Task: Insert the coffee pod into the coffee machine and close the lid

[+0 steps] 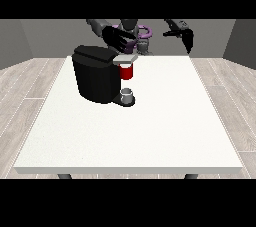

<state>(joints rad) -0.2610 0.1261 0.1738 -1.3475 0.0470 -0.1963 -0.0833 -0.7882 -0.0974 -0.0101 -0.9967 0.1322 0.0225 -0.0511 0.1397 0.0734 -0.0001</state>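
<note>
A black coffee machine (95, 73) stands on the white table (150, 126), towards the far left. Its grey head piece (126, 59) sticks out to the right with a red part (127, 72) under it. Whether the red part is the pod I cannot tell. A small grey cup (127, 95) sits on the machine's base. The hand at the view's left (116, 38) hovers just above and behind the head piece with its fingers spread, holding nothing that shows. The hand at the view's right (184, 35) hangs in the air past the table's far edge, fingers pointing down.
The robot's torso (134, 33) stands behind the table's far edge. Wooden floor surrounds the table. White tabletop stretches in front of and to the right of the machine.
</note>
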